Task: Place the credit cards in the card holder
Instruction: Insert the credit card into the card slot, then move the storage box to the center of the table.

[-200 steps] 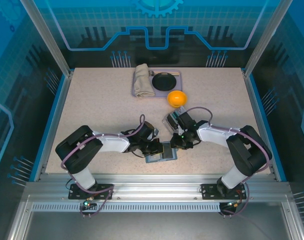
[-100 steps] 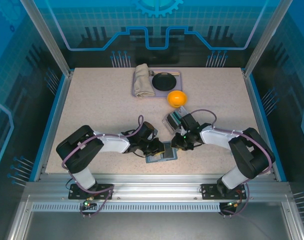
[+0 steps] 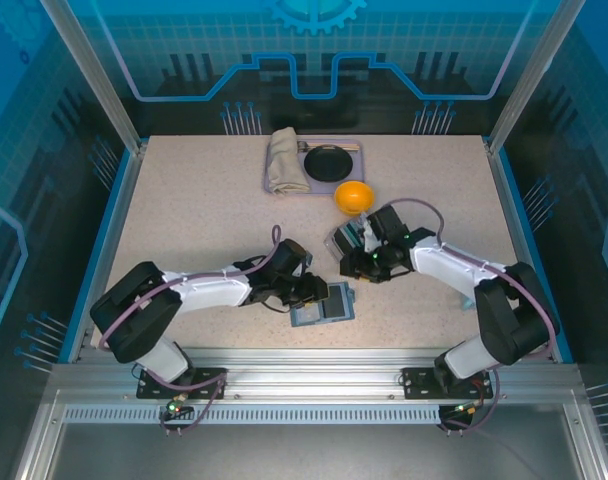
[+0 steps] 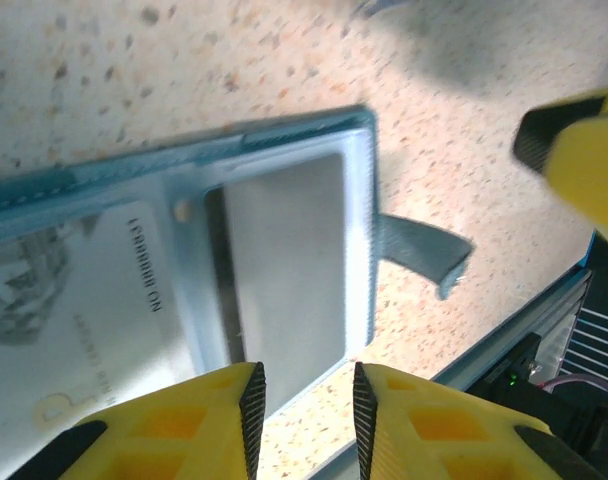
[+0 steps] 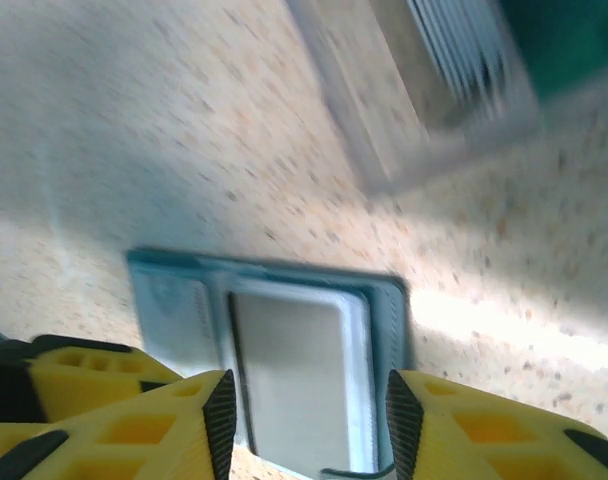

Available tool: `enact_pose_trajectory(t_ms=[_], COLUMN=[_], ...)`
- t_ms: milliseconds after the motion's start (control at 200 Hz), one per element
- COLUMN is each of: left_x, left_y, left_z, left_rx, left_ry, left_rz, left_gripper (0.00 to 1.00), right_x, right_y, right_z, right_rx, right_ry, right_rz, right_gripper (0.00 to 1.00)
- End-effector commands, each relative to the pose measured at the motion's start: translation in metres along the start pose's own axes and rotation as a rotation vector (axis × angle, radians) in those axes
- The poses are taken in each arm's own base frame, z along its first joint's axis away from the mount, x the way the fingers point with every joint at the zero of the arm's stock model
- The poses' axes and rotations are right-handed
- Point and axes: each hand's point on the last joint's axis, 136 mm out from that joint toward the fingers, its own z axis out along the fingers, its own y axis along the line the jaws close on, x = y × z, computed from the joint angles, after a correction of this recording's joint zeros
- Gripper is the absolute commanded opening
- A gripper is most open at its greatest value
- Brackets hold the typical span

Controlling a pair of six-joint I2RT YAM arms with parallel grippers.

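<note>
Two hands work close together near the front edge of the table [image 3: 184, 220]. The card holder [image 3: 324, 304] lies open and flat there, inner pockets up, and what looks like a pale grey card [image 4: 284, 265] sits in a framed pocket. The left hand [image 4: 304, 405] is rising over the holder's far edge, its fingers drawn to a narrow gap with nothing pinched between them. I judge it is opening and lifting away from the soft wallet. The right hand [image 5: 304, 425] hangs just beyond the holder, spread wide and empty, beside the clear striped case [image 3: 345, 240]. That placing suggests it is after another card from the case, though I cannot make out loose cards. Lifting a thin flat card cleanly looks the tricky part.
</note>
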Motion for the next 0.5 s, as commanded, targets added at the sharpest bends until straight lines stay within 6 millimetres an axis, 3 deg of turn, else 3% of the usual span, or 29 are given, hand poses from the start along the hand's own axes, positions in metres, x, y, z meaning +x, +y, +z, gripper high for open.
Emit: enact_pose_trajectory(t_ms=[0, 95, 190, 495], left_x=[-0.009, -0.014, -0.025, -0.066], left_y=[-0.012, -0.018, -0.018, -0.014], left_z=[-0.015, -0.022, -0.03, -0.036], left_rx=[-0.005, 0.013, 0.006, 0.033], left_ry=[-0.051, -0.057, -0.092, -0.16], left_rz=[0.041, 0.039, 0.028, -0.128], left_gripper=[0.33, 0.33, 0.35, 0.43], right_x=[-0.015, -0.034, -0.053, -0.099], right_y=[-0.003, -0.01, 0.0, -0.004], right_z=[-0.027, -0.045, -0.056, -0.047], right_rx=[0.057, 0.135, 0.159, 0.403], right_ry=[-0.041, -0.093, -0.127, -0.116], right_rz=[-0.081, -0.123, -0.212, -0.403], right_gripper=[0.47, 0.5, 0.49, 0.39])
